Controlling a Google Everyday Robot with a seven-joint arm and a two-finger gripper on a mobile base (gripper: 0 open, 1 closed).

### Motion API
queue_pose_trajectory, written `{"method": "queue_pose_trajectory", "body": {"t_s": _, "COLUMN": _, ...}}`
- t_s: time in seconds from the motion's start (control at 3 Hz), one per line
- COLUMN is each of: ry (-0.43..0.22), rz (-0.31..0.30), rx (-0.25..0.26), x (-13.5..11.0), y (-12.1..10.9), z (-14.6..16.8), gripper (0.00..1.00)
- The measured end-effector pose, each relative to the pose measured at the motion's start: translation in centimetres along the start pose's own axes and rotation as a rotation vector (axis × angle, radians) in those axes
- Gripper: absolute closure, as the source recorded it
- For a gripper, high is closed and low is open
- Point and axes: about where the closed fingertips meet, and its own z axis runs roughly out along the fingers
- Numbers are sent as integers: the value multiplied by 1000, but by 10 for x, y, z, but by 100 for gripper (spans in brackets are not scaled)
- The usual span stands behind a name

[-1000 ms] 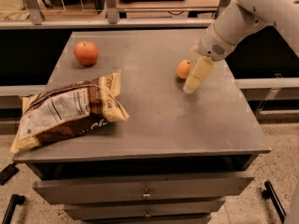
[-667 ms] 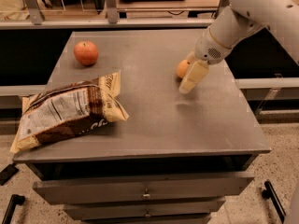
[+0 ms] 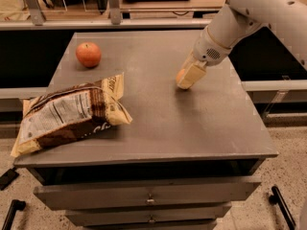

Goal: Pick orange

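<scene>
The orange (image 3: 180, 74) is a small light-orange fruit on the right half of the grey table top (image 3: 201, 123). Only its left edge shows, because the gripper stands in front of it. My gripper (image 3: 187, 79) is cream-coloured, points down to the table surface and sits right at the orange, covering most of it. The white arm (image 3: 249, 13) reaches in from the upper right. I cannot tell whether the gripper has hold of the orange.
A larger red-orange apple (image 3: 88, 54) sits at the far left of the table. A brown and cream snack bag (image 3: 72, 114) lies at the front left, overhanging the edge. Drawers (image 3: 148, 200) are below the top. A shelf rail (image 3: 144, 23) runs behind.
My gripper has moved left, from beside the orange to over it, so that most of the fruit is now hidden. The apple and the bag have not moved.
</scene>
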Motion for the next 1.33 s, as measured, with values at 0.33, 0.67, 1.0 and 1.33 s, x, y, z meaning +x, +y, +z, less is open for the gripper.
{"method": "queue_pose_trajectory", "body": {"t_s": 0.33, "ry": -47, "rz": 10, "rx": -19, "x": -1, "y": 10, "z": -10, "gripper": 92}}
{"method": "queue_pose_trajectory", "body": {"t_s": 0.67, "ry": -132, "rz": 15, "rx": -3, "x": -2, "y": 19, "z": -38, "gripper": 100}}
{"method": "queue_pose_trajectory", "body": {"t_s": 1.0, "ry": -232, "rz": -19, "rx": 42, "x": -9, "y": 30, "z": -78, "gripper": 100}}
{"method": "queue_pose_trajectory", "body": {"t_s": 1.33, "ry": -232, "rz": -19, "rx": 42, "x": -9, "y": 30, "z": -78, "gripper": 100}}
